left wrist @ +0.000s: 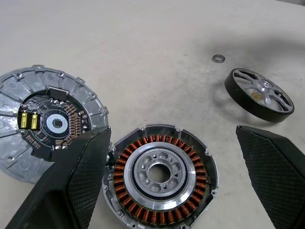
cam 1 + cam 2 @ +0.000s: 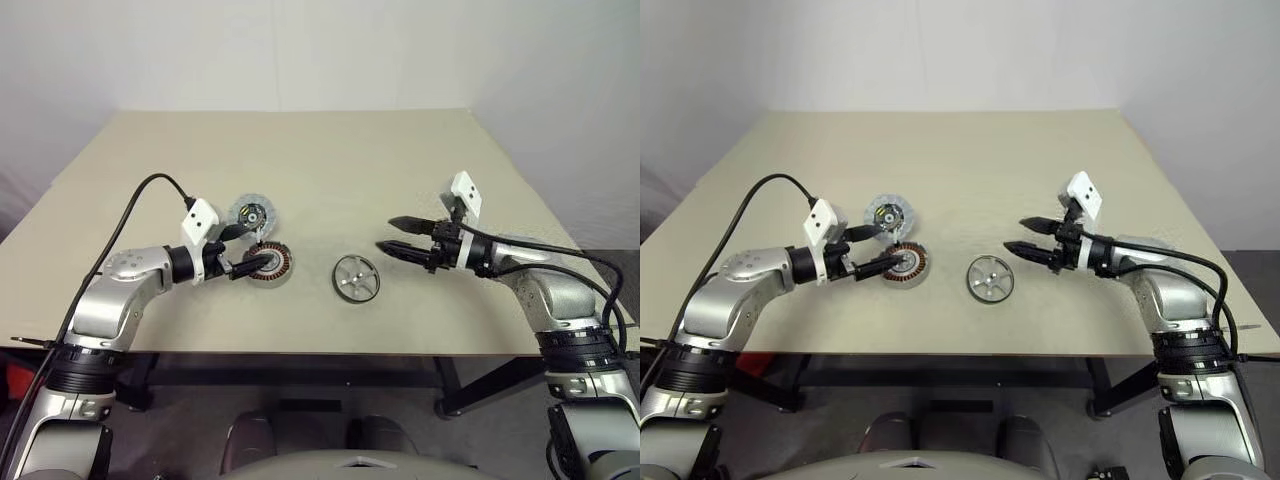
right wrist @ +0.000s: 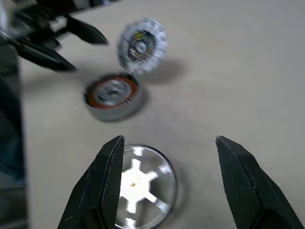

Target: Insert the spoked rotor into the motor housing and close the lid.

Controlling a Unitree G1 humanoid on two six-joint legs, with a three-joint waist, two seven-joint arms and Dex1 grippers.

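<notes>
The spoked rotor [image 2: 357, 278], a dark wheel with a pale hub, lies flat near the table's front edge. To its left sits the motor housing [image 2: 268, 265], a round ring with copper coils [image 1: 159, 174] inside. The lid [image 2: 251, 213], a pale ribbed disc with a dark centre, lies just behind the housing. My left gripper [image 2: 265, 243] hovers open over the housing, one finger on each side of it, holding nothing. My right gripper [image 2: 385, 234] is open and empty above the table, just right of the rotor, pointing left toward it [image 3: 143, 183].
A tiny metal ring [image 1: 218, 58] lies on the table beyond the rotor. The beige table [image 2: 320, 160] is bare toward the back. Its front edge runs close below the parts.
</notes>
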